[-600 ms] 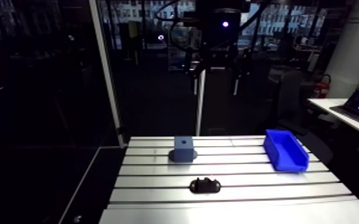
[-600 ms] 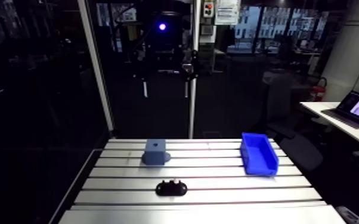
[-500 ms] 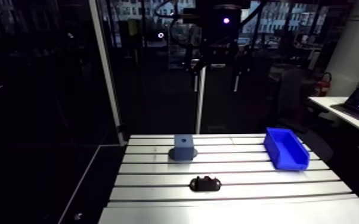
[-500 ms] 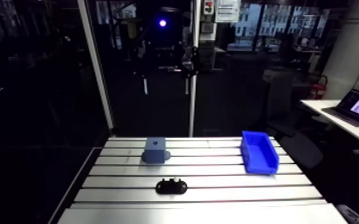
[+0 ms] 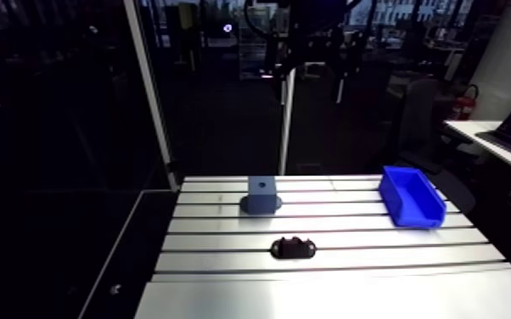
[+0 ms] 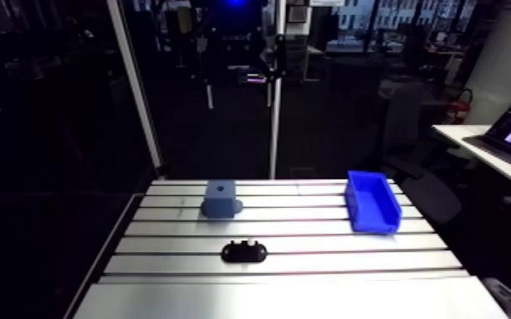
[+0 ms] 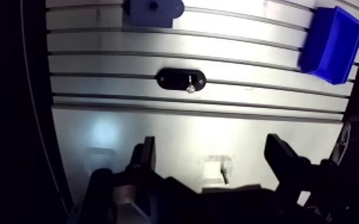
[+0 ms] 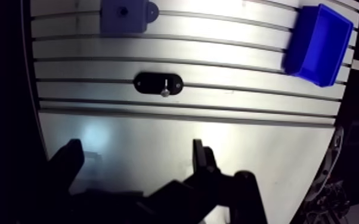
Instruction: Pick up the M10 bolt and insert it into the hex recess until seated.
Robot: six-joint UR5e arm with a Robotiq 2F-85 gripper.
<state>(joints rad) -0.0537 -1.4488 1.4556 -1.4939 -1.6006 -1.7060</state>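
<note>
— Shifted upward across the arm view since just before, everything at once: camera travel with the arm, no displacement on the worktop (image 5: 327,284). Same spacing among block (image 5: 261,197), holder (image 5: 293,248) and bin (image 5: 411,197) as earlier.
— Understood. State of the end effector (image 7: 212,149)?
— Spread wide in the wrist view, fingers (image 7: 148,154) far apart, clamping nothing. Hangs high over the smooth near strip of the worktop, short of the nearest slot.
— Location of the M10 bolt (image 7: 190,85)?
— Lies on the black oval holder, small and silvery, ahead of the end effector and well clear of both fingers. Sits right over a slot, roughly mid-worktop.
— And the target?
— Stands beyond the holder, near the far edge: grey-blue block, upright, with a dark recess (image 5: 261,181) in the top face. Hex or round, cannot tell. Apart from the bolt, with slotted aluminium between.
— Anything else on the surface?
— Just the blue bin, open side up, toward the far right corner in the arm view, well apart from block and holder.
</note>
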